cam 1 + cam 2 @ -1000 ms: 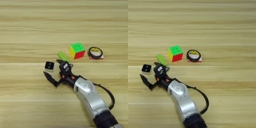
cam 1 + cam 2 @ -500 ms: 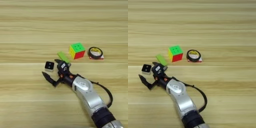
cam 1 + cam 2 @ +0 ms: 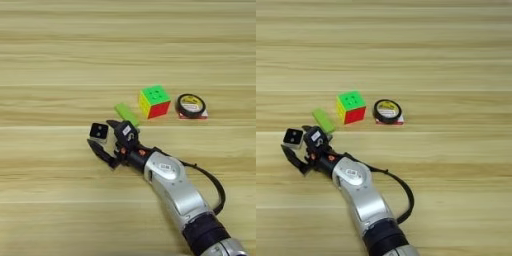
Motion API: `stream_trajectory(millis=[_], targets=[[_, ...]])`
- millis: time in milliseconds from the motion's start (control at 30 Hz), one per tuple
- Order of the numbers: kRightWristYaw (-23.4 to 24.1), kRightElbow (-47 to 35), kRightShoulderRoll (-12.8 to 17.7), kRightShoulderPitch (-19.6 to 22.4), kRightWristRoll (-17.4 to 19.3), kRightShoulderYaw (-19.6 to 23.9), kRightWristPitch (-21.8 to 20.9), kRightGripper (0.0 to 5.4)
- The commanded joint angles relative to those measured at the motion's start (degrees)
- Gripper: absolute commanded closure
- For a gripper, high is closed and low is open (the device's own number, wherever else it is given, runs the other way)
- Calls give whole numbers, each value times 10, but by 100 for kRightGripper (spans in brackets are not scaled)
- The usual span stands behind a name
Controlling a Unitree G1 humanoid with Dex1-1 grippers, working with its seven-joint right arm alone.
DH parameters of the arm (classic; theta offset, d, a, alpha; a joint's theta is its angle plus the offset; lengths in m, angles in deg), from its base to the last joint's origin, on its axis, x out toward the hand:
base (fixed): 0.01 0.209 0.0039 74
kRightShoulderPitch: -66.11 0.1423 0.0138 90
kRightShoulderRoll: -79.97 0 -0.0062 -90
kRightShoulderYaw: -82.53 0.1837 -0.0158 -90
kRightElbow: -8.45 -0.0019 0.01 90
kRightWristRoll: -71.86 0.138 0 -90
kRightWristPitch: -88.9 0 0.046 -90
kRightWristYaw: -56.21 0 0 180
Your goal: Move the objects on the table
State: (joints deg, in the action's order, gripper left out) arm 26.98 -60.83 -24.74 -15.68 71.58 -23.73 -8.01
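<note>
Light-brown wooden planks with long grain lines made up the tabletop (image 3: pixel 60 55), which filled the whole frame. Just left of centre sat the tiny white cube with a black two-dot top (image 3: pixel 99 132), standing on the wood between the two black fingers of the right tool (image 3: pixel 104 137). The tool was spread wide around it: one finger lay low and to the left, the other just right of the cube, and whether either touched it could not be told. Nothing was clamped.

Just up and right of the cube lay the flat lime-green bar (image 3: pixel 127 113), partly behind the upper finger. Further right, near the middle of the frame, stood the green, yellow and red puzzle cube (image 3: pixel 154 101), and right of that, a little apart, the black tape roll with a yellow label (image 3: pixel 191 105). The silver forearm (image 3: pixel 175 187) ran down to the lower right corner.

By the look of it, the work had hardly gone far: all four objects were still down, none lifted, and the white cube seemed the one about to be taken.
</note>
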Motion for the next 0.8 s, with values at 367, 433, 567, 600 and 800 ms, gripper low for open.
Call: stream_trajectory(millis=[367, 433, 567, 600, 800], targets=[[7, -15, -7, 31, 7, 13, -16, 233], [8, -16, -8, 30, 7, 13, -16, 233], [9, -20, -8, 30, 7, 15, -18, 233], [12, -26, -7, 29, 7, 17, -19, 233], [34, -78, 3, 37, 24, 57, -10, 233]])
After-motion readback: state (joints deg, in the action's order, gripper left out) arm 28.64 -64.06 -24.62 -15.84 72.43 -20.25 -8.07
